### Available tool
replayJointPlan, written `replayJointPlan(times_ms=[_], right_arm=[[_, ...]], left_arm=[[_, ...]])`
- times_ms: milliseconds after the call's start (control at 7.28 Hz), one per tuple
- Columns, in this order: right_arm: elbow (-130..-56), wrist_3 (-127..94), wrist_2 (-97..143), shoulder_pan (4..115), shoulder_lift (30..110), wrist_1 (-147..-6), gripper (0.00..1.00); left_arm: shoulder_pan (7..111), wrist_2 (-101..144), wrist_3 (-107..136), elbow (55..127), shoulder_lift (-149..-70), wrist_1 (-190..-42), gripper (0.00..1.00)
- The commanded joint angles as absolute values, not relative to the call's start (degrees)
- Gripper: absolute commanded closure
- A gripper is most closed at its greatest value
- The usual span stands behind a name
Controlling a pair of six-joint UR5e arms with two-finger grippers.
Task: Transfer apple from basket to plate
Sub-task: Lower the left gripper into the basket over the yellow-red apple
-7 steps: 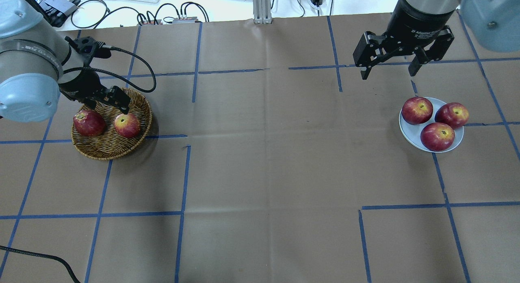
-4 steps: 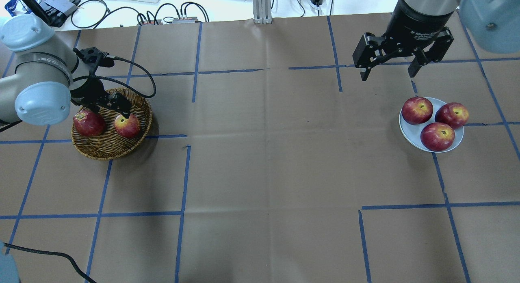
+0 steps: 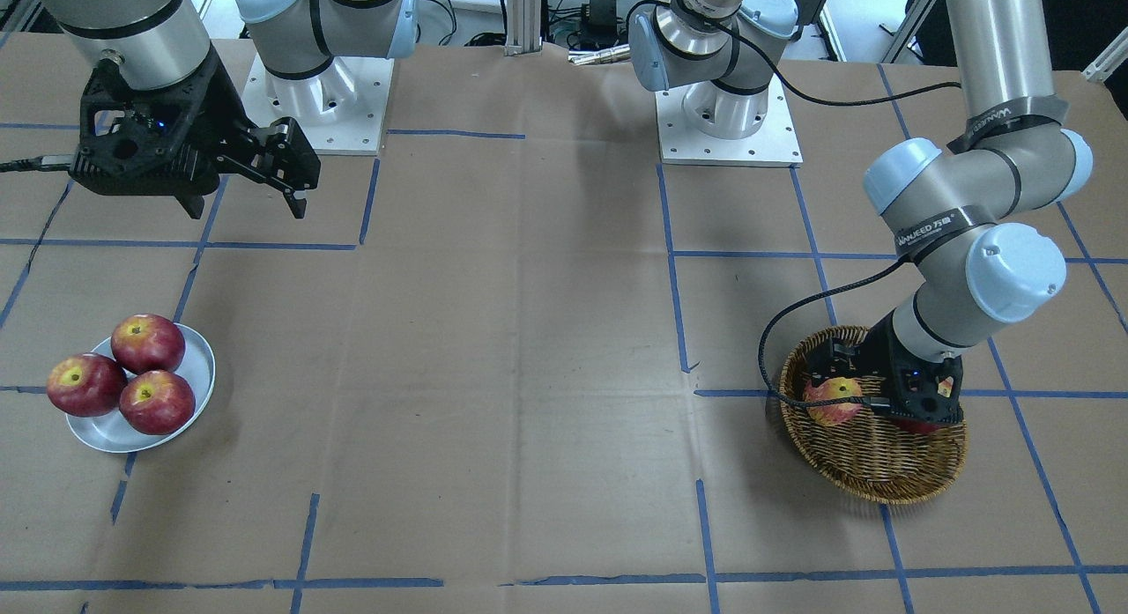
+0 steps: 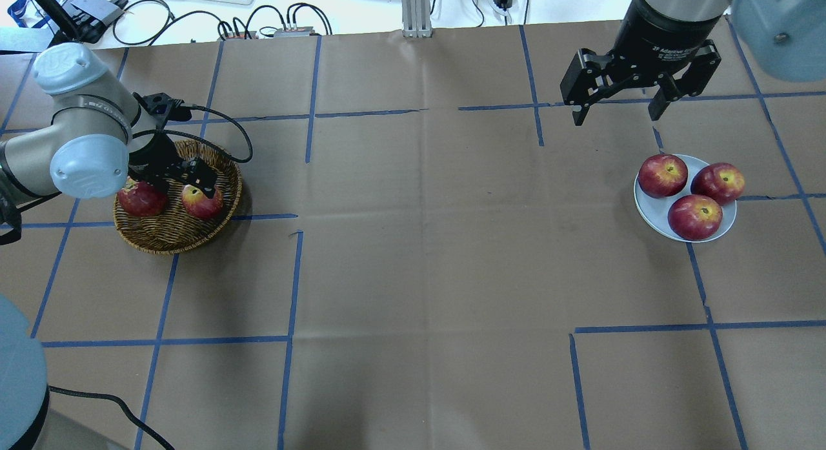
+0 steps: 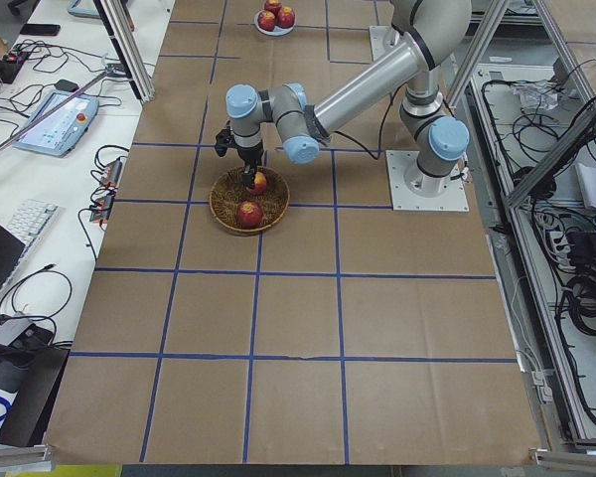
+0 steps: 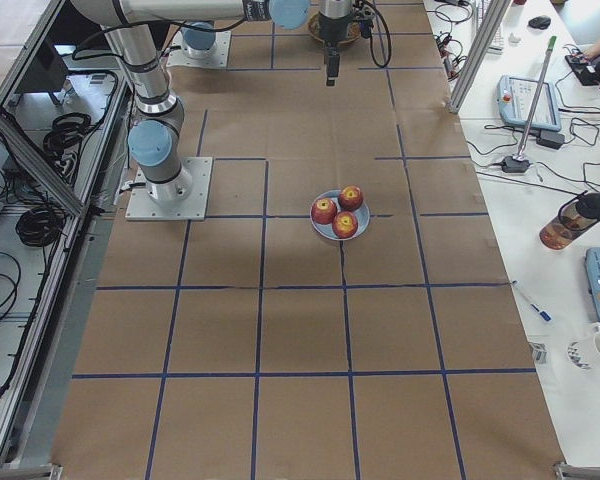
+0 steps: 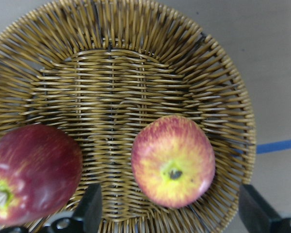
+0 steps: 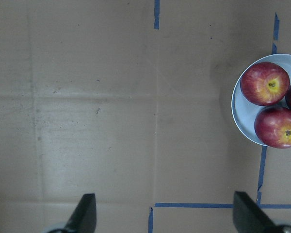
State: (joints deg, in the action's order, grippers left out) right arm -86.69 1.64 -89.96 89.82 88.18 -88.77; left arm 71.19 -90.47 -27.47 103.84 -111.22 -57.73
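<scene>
The pale streaked apple (image 7: pixel 173 161) lies in the wicker basket (image 4: pixel 174 234) on the table's left, and also shows in the overhead view (image 4: pixel 202 203) and the front view (image 3: pixel 833 401). My left gripper (image 4: pixel 184 186) is open and above the basket, still coming down. Its fingers (image 7: pixel 89 211) stand wide above the apple, not touching it. The pale plate (image 4: pixel 652 211) sits at the right with three red apples on it. My right gripper (image 4: pixel 615 119) is open and empty, hovering behind the plate.
A dark red apple (image 4: pixel 141 199) lies in the basket just left of the pale one, close to my left finger. Blue tape lines cross the brown paper table cover. Cables and a keyboard lie beyond the far edge.
My left arm has swung in and lowered the gripper toward the basket over the pale apple. The right arm, the plate and its apples have not moved.
</scene>
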Motion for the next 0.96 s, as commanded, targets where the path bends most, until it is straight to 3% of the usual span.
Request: replayJointPlan(times_ms=[0, 412, 824], right_arm=[[-86.7, 1.5, -89.9, 89.9, 88.2, -88.8, 0.0], [-87.2, 1.5, -89.9, 89.9, 88.2, -88.9, 0.0], [-87.2, 1.5, -89.9, 89.9, 88.2, -88.8, 0.0]], left_arm=[[71.2, -90.4, -25.3, 103.5, -114.2, -57.2, 0.0], [71.2, -90.3, -24.3, 103.4, -115.1, -55.7, 0.01], [71.2, -90.2, -24.1, 103.4, -116.4, -54.3, 0.09]])
